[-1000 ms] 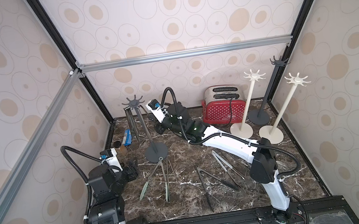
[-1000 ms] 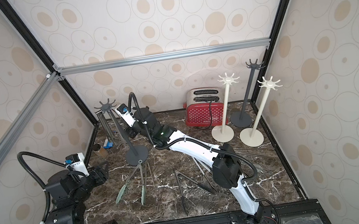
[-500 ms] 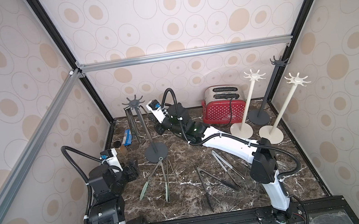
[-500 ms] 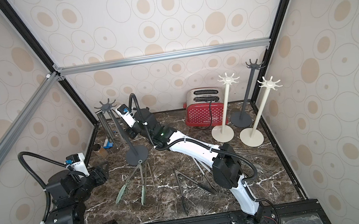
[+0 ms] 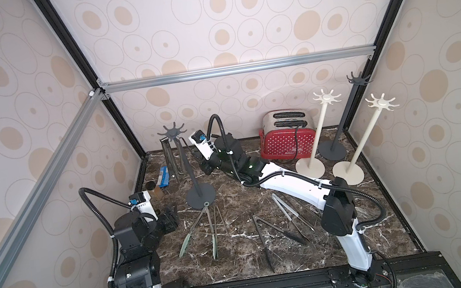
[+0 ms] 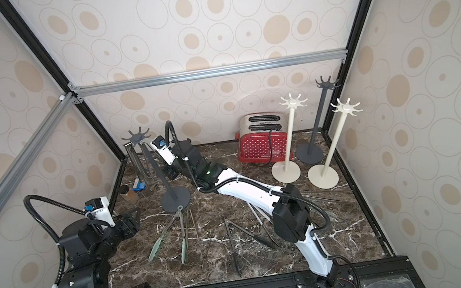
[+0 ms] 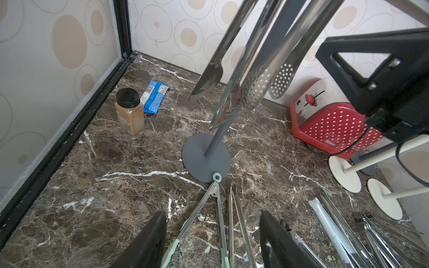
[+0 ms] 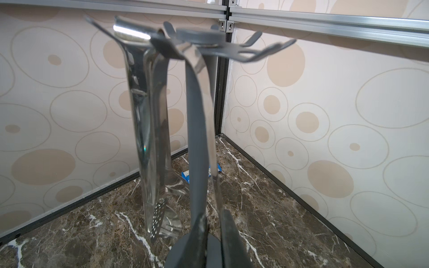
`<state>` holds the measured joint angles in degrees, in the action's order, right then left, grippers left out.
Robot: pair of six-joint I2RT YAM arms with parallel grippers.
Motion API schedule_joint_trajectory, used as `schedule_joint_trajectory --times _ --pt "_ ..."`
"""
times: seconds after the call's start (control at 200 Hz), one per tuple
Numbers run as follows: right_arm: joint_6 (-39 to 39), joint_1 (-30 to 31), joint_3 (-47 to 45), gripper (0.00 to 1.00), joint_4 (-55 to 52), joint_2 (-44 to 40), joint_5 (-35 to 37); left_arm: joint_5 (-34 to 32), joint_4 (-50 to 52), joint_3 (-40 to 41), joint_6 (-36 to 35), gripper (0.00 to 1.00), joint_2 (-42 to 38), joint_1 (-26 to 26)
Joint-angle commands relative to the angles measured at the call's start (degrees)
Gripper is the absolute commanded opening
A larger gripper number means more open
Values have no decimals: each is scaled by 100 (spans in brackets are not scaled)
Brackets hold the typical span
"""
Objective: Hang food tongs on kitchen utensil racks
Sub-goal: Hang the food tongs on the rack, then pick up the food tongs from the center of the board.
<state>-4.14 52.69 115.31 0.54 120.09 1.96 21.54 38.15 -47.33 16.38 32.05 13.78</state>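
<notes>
The left arm (image 5: 134,241) stands folded at the front left corner of the worktop (image 5: 241,207), with the left gripper (image 5: 174,215) held well above the table and its jaws well apart. The right arm (image 5: 290,183) stretches from the front edge toward the back left corner. Whether the right gripper (image 5: 207,171) grips anything cannot be told.

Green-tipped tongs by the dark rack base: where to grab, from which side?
Grip both steel arms of the green-tipped tongs just below the hinge ring, where the V is narrowest. Come from above, probably: they lie flat, ring at the edge of the dark rack base, tips splayed.
</notes>
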Motion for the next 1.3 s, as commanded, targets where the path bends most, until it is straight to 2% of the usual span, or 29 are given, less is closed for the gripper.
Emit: schedule_joint_trajectory --times 0.0,0.17,0.336,0.446,0.541,0.687,0.897,1.048,1.188,1.298 --pt "-30 8 -67 16 -36 -108 57 31 -110 -30 52 64 -50 28" --pt "25 4 -357 18 64 -289 136 30 -83 -44 53 64 -37 28" --pt "115 1 -1015 20 238 -745 347 202 28 -176 59 64 -38 28" --pt "176 -14 -1716 23 365 -1216 591 283 309 -355 88 63 -18 24" --pt "323 -64 -2397 25 450 -1677 865 307 674 -561 96 56 92 20" --pt "627 -252 -3484 26 526 -2469 1061 323 1243 -827 230 52 325 13" --pt "974 -574 -4839 28 552 -3565 1195 335 2128 -1176 503 51 666 11" --pt "1012 -709 -5485 29 527 -4185 1302 463 2757 -1488 590 52 703 8" --pt "1088 -818 -5861 30 484 -4608 1334 834 3286 -1818 418 54 1001 10" --pt "1186 -903 -6004 31 383 -4845 1301 1314 3511 -1709 297 53 1398 -49"
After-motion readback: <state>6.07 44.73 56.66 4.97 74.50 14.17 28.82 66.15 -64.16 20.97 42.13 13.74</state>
